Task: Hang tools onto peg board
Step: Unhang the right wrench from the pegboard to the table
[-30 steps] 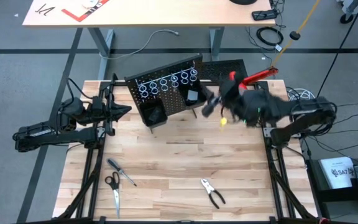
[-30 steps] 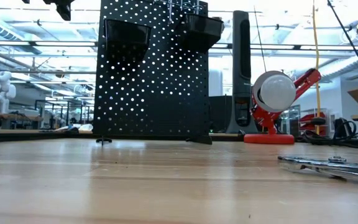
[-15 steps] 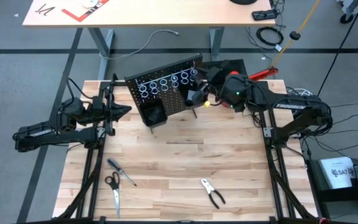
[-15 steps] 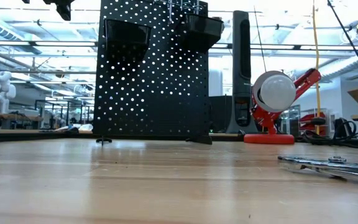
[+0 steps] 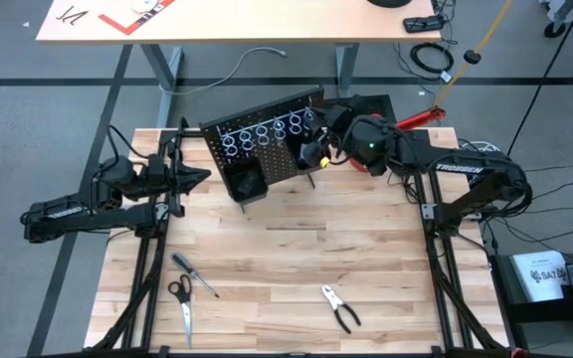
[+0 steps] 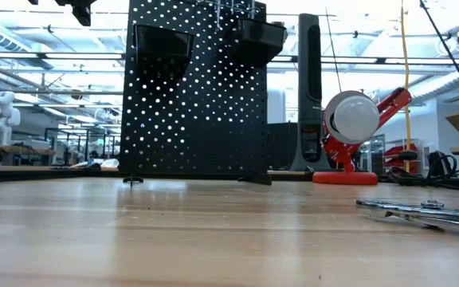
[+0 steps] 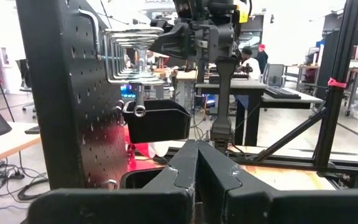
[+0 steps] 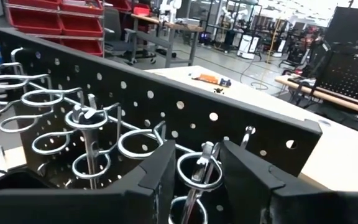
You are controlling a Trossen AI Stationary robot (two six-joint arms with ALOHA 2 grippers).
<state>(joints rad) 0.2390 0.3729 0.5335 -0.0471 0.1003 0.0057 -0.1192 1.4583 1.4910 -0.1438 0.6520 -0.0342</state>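
The black peg board (image 5: 267, 149) stands upright at the table's far middle, with a row of silver rings (image 5: 267, 132) and two box bins. My right gripper (image 5: 314, 151) is level at the row's right end. Its fingers stand apart on either side of a thin silver tool (image 8: 199, 163) that sits in a ring, with a gap on each side. Another thin tool (image 8: 89, 134) hangs in a ring farther along. A screwdriver (image 5: 194, 273), scissors (image 5: 181, 301) and pliers (image 5: 339, 307) lie flat near the front. My left gripper (image 5: 202, 176) waits shut, raised at the table's left.
A red-and-white lamp (image 5: 411, 121) and a flat black slotted panel (image 5: 361, 107) are at the far right behind my right arm. The bins (image 5: 249, 181) (image 7: 157, 121) jut out from the board's face. Bare wood lies between the board and the tools in front.
My right gripper has swung from near the lamp toward the table's left and far edge, sinking a little, and now stands at the right end of the ring row. The peg board and the tools on the table have stayed put.
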